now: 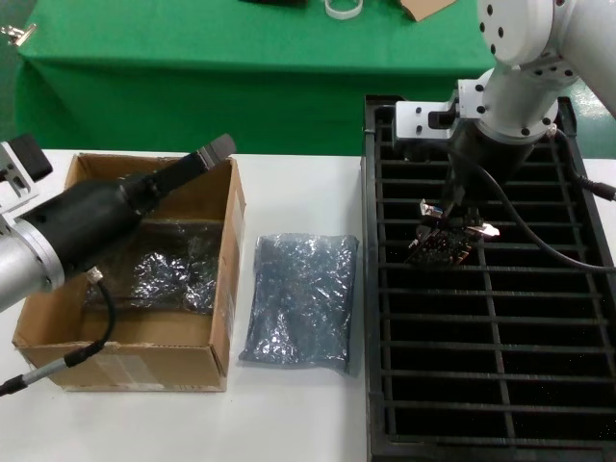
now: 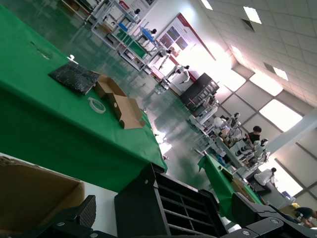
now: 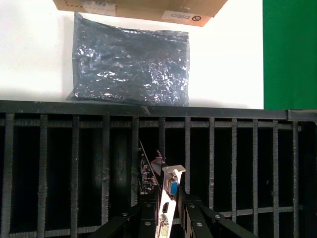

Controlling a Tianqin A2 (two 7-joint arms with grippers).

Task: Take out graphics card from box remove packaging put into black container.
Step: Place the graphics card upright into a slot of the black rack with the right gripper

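**Card held over the slotted tray**

We see the right gripper (image 1: 450, 229) above the far half of the black container (image 1: 377, 289), its fingers pinching the graphics card (image 1: 440, 248). In the right wrist view the graphics card (image 3: 157, 186) stands on edge between the finger pads, its metal bracket with the port sockets toward the camera and its dark board reaching down among the ribs of the black container (image 3: 148, 109); we cannot tell whether it touches a slot floor.

The packaging (image 1: 300, 298) lies flat on the white table (image 1: 289, 414), between the box (image 1: 135, 361) and the near-left wall of the black container, just beside both. Inside the box we see another crinkled silver bag (image 1: 173, 274) resting on its floor.

The left gripper (image 1: 197, 162) hangs over the far edge of the box, pointing toward the back of the table. In the left wrist view its two fingers (image 2: 81, 213) stand spread apart with nothing between them, and behind them lies a green table (image 2: 49, 124) with a tape roll (image 2: 96, 105) on it
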